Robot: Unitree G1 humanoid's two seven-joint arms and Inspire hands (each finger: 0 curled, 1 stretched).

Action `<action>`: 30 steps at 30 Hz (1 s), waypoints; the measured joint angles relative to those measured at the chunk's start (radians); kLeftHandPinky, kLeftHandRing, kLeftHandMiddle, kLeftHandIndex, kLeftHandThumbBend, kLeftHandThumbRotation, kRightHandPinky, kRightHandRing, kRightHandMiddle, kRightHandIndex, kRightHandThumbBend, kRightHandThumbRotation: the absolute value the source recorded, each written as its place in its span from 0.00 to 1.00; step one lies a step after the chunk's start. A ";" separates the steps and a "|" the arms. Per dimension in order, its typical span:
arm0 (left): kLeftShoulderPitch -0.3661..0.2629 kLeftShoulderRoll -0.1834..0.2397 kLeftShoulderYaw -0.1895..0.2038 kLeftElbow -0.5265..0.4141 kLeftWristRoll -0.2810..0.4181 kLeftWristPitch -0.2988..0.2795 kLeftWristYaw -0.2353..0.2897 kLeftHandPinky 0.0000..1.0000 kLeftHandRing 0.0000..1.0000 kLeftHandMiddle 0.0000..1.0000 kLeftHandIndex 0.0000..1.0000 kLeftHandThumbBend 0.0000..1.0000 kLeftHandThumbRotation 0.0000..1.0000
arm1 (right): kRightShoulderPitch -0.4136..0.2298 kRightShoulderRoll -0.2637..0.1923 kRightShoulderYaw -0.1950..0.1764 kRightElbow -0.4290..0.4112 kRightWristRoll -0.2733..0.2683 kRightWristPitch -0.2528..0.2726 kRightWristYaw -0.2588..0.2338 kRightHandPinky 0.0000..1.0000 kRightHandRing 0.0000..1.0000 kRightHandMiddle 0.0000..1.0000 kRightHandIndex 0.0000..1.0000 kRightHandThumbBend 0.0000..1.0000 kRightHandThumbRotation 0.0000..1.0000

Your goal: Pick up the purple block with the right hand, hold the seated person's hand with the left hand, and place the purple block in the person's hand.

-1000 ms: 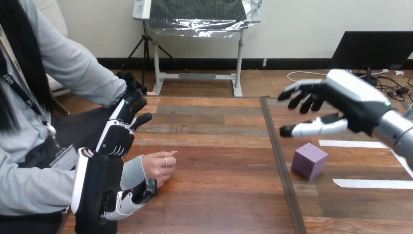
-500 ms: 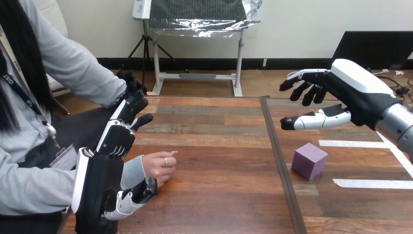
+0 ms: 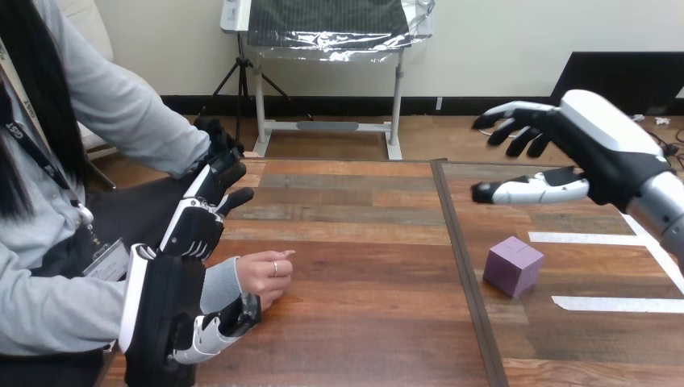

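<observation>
The purple block (image 3: 513, 264) rests on the right part of the wooden table (image 3: 363, 322). High above it and a little further back hovers my right hand (image 3: 601, 157), open, its fingers spread and pointing left, holding nothing. At the lower left my left hand (image 3: 161, 310) is open beside the person's hand (image 3: 262, 278). My left hand's fingers (image 3: 196, 226) reach up straight behind the grey-sleeved wrist (image 3: 218, 288), and its thumb (image 3: 226, 324) lies just below that wrist. The person's hand rests loosely curled on the table and holds nothing.
A dark seam (image 3: 464, 266) splits the table into a left and a right top. Two white tape strips (image 3: 581, 239) (image 3: 617, 304) lie on the right top, past the block. The person's torso and other arm fill the left side.
My right hand has risen and drifted a little to the right, further above the block. My left hand, the person's hand and the block have stayed put.
</observation>
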 measured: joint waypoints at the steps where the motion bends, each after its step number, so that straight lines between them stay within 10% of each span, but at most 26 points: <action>1: 0.000 0.000 0.000 0.000 -0.001 0.000 0.000 0.84 0.91 0.92 0.89 1.00 0.74 | -0.001 0.001 0.000 0.011 -0.001 0.000 -0.009 0.74 0.81 0.79 0.83 1.00 0.72; 30: -0.004 -0.005 -0.001 0.000 0.007 0.003 -0.002 0.83 0.90 0.92 0.89 1.00 0.75 | -0.118 0.101 0.035 0.447 -0.058 0.049 -0.225 0.75 0.86 0.84 0.87 1.00 0.66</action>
